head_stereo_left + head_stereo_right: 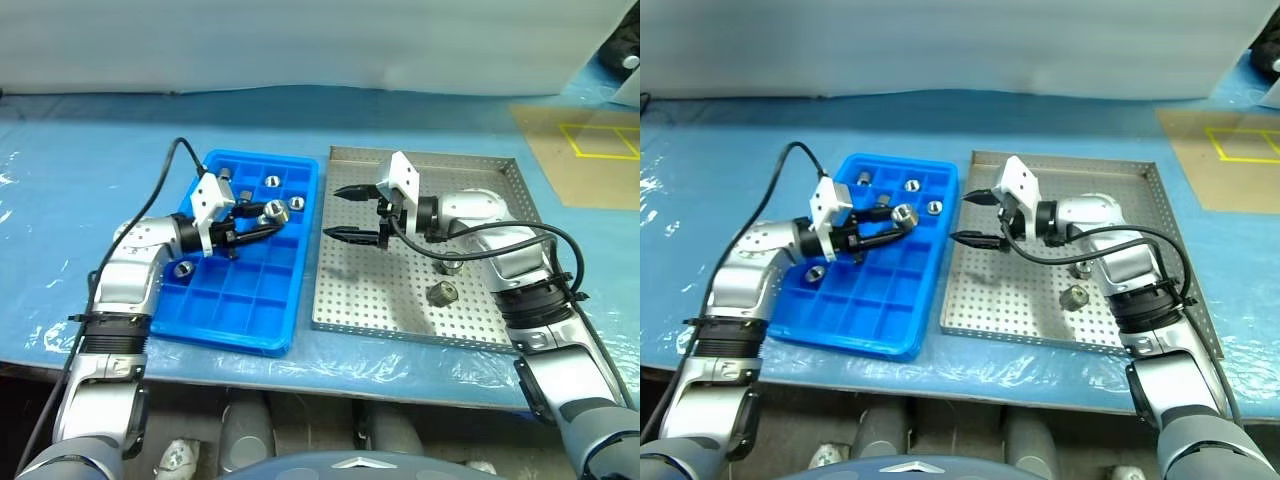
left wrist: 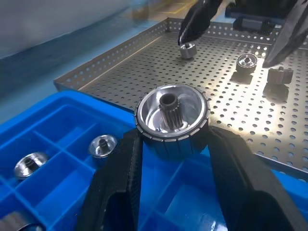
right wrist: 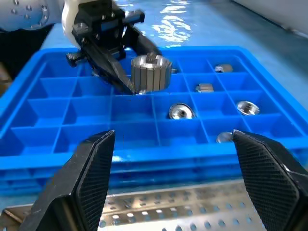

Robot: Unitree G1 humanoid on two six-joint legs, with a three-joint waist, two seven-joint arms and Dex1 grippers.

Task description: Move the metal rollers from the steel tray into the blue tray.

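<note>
My left gripper [image 1: 268,218] is shut on a metal roller [image 1: 273,210], holding it level above the blue tray [image 1: 240,300] near that tray's right side. The left wrist view shows this roller [image 2: 172,120] clamped between both fingers, its toothed hub facing up. Several rollers lie in the blue tray's far compartments [image 1: 272,181] and one lies at its left [image 1: 183,268]. My right gripper [image 1: 340,212] stands open and empty over the left part of the steel tray [image 1: 380,290], pointing at the blue tray. Loose rollers [image 1: 443,293] rest on the steel tray beneath my right arm.
Both trays sit side by side on a table under blue plastic sheet [image 1: 80,160]. A brown board with yellow tape [image 1: 585,150] lies at the back right. The table's front edge [image 1: 300,370] runs just before the trays. A black cable [image 1: 165,175] loops off my left wrist.
</note>
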